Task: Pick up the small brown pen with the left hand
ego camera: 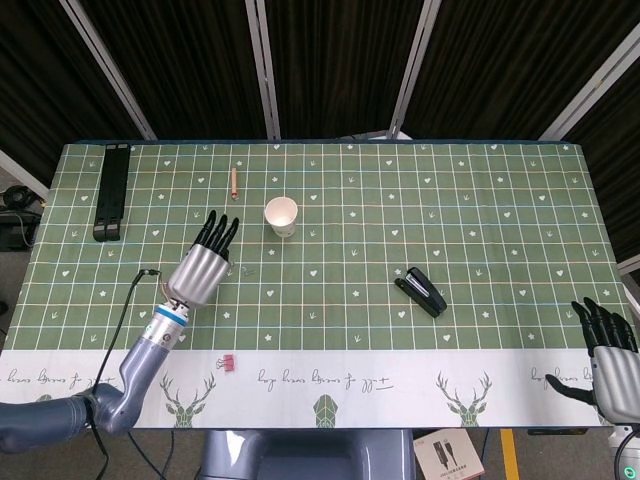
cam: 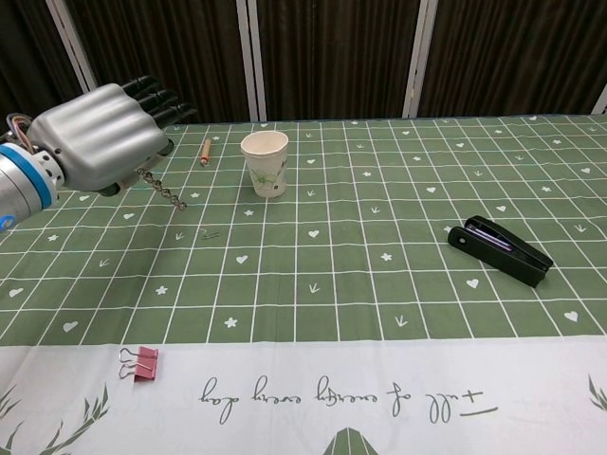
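While holding a small chain and spread above the table (ego camera: 500, 200), left hand (ego camera: 203, 265) short of the small brown pen (ego camera: 234, 183).

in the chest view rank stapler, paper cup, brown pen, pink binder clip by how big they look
1. black stapler
2. paper cup
3. pink binder clip
4. brown pen: the clip lies much nearer the camera and the pen far back, so the pen looks smaller.

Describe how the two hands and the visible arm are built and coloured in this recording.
The left hand has a ribbed silver-grey back and black fingers. Its wrist carries a white band with a blue ring, joined to a grey-blue forearm, with a thin black cable running alongside. The right hand looks the same: silver-grey back, black fingers.
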Controlling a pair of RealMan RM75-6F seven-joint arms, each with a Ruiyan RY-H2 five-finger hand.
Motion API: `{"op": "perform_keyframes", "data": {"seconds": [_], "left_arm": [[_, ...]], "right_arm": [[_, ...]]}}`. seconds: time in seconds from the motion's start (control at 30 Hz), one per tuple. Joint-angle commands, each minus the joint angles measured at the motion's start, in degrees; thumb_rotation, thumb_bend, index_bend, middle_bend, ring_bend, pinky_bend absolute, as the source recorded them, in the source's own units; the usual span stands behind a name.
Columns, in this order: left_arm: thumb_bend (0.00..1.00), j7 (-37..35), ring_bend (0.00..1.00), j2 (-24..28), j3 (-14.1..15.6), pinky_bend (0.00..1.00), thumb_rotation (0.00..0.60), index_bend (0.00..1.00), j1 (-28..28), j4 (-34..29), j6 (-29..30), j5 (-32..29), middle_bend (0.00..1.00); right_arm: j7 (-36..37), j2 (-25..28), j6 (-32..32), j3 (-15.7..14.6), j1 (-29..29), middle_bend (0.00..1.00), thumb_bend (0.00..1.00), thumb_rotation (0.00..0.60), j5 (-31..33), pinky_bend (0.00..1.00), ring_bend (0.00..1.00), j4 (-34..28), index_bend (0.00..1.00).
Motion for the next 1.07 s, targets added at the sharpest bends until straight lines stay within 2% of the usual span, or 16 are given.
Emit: {"op": "perform_keyframes", "data": {"seconds": [0.03, 0.4, 1.07], "left_arm": [[0.41, 0.64, 0.0, -0.72, -0.01, 0.0, 0.6, 0.6, -0.24, 0.57, -0.46, 0.28, 0.0], [0.41, 1.8, 0.0, -3.97, -0.85, 0.0, 0.6, 0.6, -0.36, 3.04, -1.72, -0.55, 0.0], [0.41, 2.27, 0.0, -5.2, -1.2, 0.0, 0.6, 0.6, 0.2, 3.23, -2.11, -0.03, 0.0]], "right_arm": [[0.06, 0.01, -0.04, 0.01, 0.01, 0.0, 0.02, 0.6, 0.04, 0.0, 0.0, -0.01, 0.06], [0.45, 0.13, -0.17, 0.02, 0.04, 0.0, 0.02, 0.6, 0.08, 0.0, 0.0, 0.12, 0.06], [0.48, 0.16, 0.03, 0.03, 0.01, 0.0, 0.02, 0.6, -0.12, 0.0, 0.0, 0.09, 0.06]]}}
